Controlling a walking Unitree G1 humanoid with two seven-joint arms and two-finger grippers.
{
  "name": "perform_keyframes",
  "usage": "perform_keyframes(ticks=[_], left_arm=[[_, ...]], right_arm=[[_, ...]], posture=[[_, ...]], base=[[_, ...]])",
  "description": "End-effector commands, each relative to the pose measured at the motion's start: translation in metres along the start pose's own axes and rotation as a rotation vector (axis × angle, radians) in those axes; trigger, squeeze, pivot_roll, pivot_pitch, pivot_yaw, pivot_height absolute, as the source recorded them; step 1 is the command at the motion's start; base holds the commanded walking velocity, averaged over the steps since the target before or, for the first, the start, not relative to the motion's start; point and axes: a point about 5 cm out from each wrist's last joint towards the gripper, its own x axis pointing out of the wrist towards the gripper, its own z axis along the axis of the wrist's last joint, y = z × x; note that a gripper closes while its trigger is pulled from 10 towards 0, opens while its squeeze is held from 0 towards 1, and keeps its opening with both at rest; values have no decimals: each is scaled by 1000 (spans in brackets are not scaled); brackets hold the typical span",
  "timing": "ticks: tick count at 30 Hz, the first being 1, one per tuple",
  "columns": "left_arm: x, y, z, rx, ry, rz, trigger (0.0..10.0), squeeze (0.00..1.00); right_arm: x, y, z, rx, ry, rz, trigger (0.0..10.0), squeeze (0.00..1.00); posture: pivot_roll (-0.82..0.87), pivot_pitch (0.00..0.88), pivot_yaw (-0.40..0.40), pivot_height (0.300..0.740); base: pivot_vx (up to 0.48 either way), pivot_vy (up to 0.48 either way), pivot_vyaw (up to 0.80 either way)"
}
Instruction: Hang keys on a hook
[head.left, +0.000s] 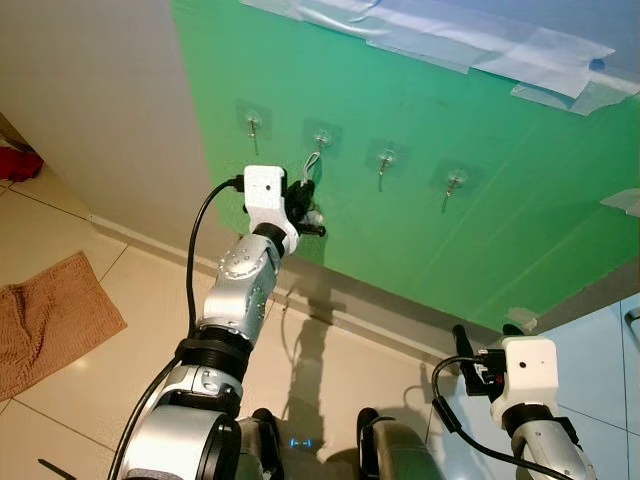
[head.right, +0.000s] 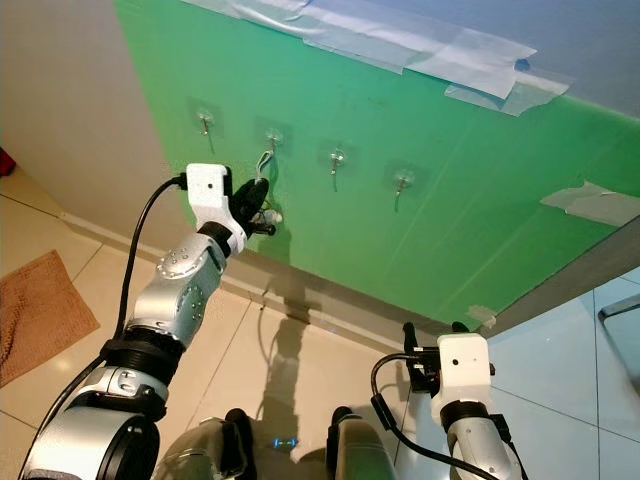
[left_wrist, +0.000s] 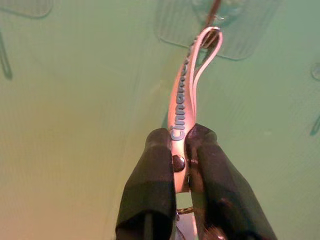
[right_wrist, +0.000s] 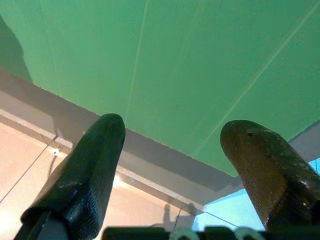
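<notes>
Left gripper (left_wrist: 182, 165) fingers clamp the key strap (left_wrist: 186, 100); its loop sits over the second hook (head.left: 321, 139) on the green wall. Release remains. Right gripper (right_wrist: 172, 170) idle, fingers apart.

Four hooks (head.left: 386, 160), two grippers (head.left: 308, 200), one strap (left_wrist: 186, 97).

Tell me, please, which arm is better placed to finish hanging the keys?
Left. The left gripper already pinches the key strap, whose loop sits at the second hook. The right gripper hangs open, low by the floor.
</notes>
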Motion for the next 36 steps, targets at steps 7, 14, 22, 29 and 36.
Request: perform_keyframes(ticks=[7, 14, 22, 29, 36], left_arm=[[0, 4, -9, 72, 50, 20, 10000, 1000], [1, 3, -8, 87, 40, 22, 10000, 1000], [0, 2, -1, 159, -11, 15, 10000, 1000], [-8, 5, 5, 235, -60, 6, 10000, 1000], [-29, 6, 4, 277, -76, -25, 10000, 1000]], right_arm=[[-4, -2, -3, -14, 18, -4, 10000, 114], [-3, -3, -2, -15, 18, -4, 10000, 114], [-3, -3, -2, -17, 17, -5, 10000, 114], [0, -3, -1, -15, 8, -10, 10000, 114], [16, -3, 6, -1, -37, -36, 10000, 129]], posture=[[-290, 205, -33, 740], [-291, 206, -34, 740], [-290, 207, -33, 740], [-270, 192, -21, 740], [-215, 153, 4, 740]], base=[[0, 0, 0], [0, 0, 0], [0, 0, 0], [0, 0, 0], [0, 0, 0]])
